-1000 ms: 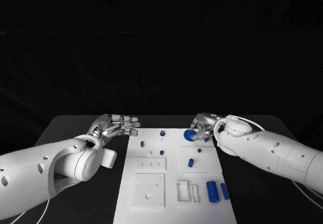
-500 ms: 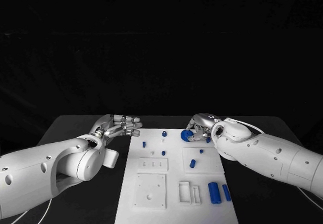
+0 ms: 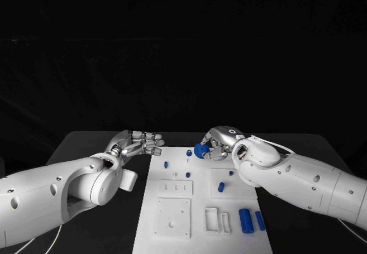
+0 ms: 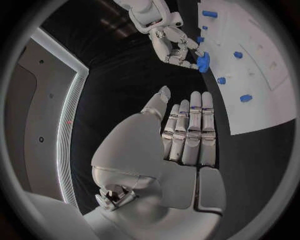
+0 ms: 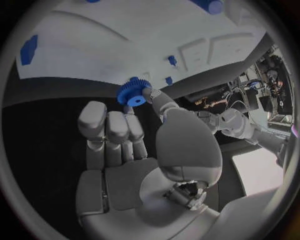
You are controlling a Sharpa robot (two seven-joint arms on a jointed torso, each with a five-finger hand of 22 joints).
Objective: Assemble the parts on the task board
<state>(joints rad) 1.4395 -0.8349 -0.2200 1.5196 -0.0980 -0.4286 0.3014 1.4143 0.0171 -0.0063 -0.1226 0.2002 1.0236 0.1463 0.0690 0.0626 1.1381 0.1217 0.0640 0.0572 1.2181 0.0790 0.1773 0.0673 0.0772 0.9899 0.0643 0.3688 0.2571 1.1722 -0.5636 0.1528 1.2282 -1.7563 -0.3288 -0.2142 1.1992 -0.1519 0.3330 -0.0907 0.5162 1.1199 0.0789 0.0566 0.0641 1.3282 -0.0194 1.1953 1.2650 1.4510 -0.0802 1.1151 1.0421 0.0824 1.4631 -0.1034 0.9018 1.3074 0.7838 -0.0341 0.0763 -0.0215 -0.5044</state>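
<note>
Two glossy white arms, smooth and rounded, dotted with small dark screw holes; each ends in a silver segmented left hand (image 3: 138, 143) or right hand (image 3: 218, 142); thin white cables trail beneath both forearms.

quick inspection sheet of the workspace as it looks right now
surface: black table, bare where it shows round the board
job's things: white task board in the middle of the table; blue gear held up off the board at its far edge; two blue cylinders lying side by side at the near right; small blue pegs standing farther back on the board
clutter: nothing seen
hands: right hand pinches the gear; left hand holds nothing, fingers straight and side by side, just off the board's far left corner
cables: white cable under the left arm
surroundings: dark backdrop behind the table
</note>
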